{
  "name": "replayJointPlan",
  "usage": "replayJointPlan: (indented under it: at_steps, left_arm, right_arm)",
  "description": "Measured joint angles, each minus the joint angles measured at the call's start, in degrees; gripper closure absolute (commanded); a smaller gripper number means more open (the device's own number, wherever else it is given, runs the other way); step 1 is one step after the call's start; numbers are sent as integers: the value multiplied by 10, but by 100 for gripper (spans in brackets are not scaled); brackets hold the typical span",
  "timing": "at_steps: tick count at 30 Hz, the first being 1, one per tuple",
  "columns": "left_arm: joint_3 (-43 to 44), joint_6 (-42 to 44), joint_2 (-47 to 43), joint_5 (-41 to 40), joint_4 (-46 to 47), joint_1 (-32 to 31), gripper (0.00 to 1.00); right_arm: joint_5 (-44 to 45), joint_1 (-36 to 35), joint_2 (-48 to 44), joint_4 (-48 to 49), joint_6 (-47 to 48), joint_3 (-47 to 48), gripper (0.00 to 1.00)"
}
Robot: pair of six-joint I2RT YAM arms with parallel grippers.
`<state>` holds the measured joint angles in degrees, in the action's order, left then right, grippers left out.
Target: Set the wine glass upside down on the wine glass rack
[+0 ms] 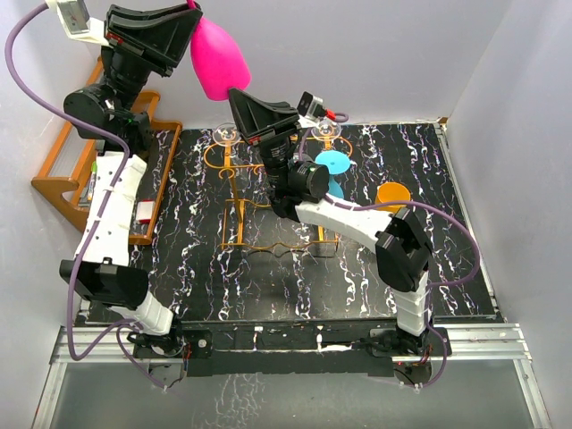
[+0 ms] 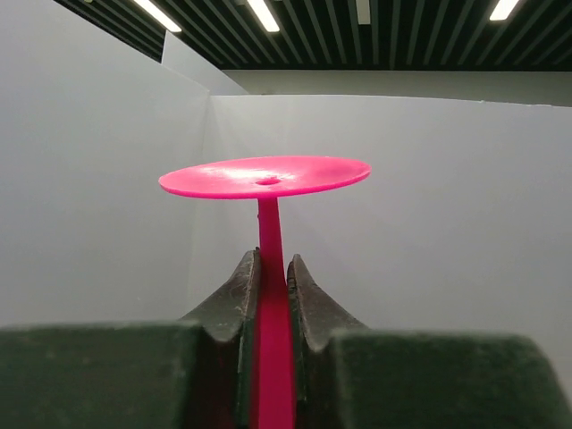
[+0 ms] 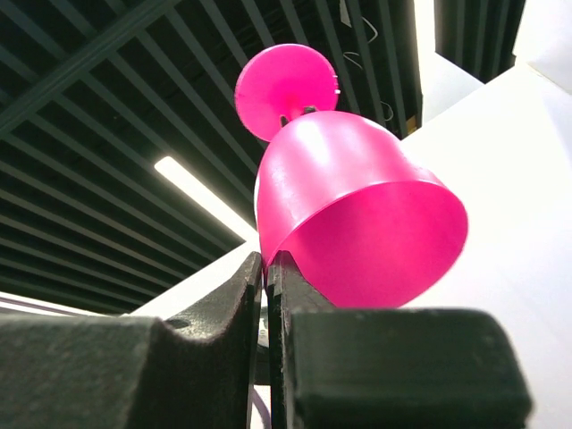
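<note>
The left end effector (image 2: 271, 268) is gripping the pink wine glass (image 1: 219, 58) by its stem, holding it high over the table's (image 1: 375, 286) far-left corner, foot up and mouth down, its long axis roughly upright. The wine glass rack (image 1: 235, 201) is waiting below and nearer. The right end effector (image 3: 265, 264), nearly closed on the glass's rim, is pointing up beneath the bowl, crowding the descent. A clear glass (image 1: 225, 134) is occupying the rack's far end.
</note>
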<state>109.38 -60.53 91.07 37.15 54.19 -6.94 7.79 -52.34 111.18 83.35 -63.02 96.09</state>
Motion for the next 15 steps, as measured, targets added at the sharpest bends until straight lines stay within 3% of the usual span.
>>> replayJointPlan:
  at_steps: [9, 13, 15]
  left_arm:
    - [19, 28, -7, 17, -27, 0, 100]
    - [36, 61, -9, 38, -66, 0, 100]
    - [51, 84, -9, 52, -89, 0, 100]
  right_arm:
    - [-5, 0, -1, 0, 1, -4, 92]
    - [-6, 0, -14, -1, 0, -29, 67]
    - [-8, -1, -26, -1, -2, -45, 43]
